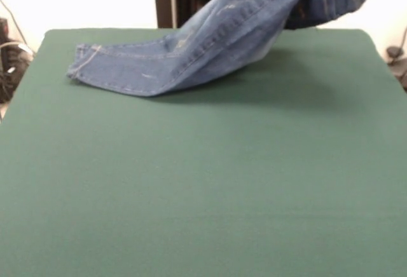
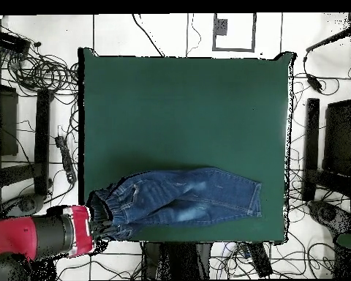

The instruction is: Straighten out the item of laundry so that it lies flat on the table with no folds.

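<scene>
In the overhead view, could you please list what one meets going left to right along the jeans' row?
Red and black arm → gathered elastic waistband of the dark blue denim jeans → leg hems → bare dark green felt table.

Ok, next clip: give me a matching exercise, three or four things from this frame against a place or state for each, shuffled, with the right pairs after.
Things:
1. jeans' waistband
2. jeans' leg hems
3. red arm
4. table

States or places:
A. resting on the green top
B. reaching in beside the table's corner, overhead view
C. lifted off the table, at the arm's tip
D. dark green, mostly bare

Pairs: 1-C, 2-A, 3-B, 4-D
</scene>
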Controlling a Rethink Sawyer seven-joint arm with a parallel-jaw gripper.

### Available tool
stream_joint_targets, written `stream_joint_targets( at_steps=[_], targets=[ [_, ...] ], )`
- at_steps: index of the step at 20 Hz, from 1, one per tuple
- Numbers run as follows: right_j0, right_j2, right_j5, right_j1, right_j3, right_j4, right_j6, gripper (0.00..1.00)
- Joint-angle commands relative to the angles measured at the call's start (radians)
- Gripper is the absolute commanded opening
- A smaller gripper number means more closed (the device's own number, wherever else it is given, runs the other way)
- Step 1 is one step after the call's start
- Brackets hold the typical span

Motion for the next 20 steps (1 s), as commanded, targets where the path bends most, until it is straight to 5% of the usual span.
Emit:
stream_joint_targets(
  at_steps=[1, 16, 17, 20],
  targets=[
    [-0.019, 0.015, 0.109, -0.050, -0.080, 0.048, 0.252, 0.00],
    [-0.022, 0.021, 0.080, -0.038, -0.072, -0.018, 0.241, 0.00],
    [-0.022, 0.019, 0.085, -0.032, -0.079, -0.020, 0.245, 1.00],
    [-0.022, 0.019, 0.091, -0.025, -0.086, -0.016, 0.257, 1.00]
  ],
)
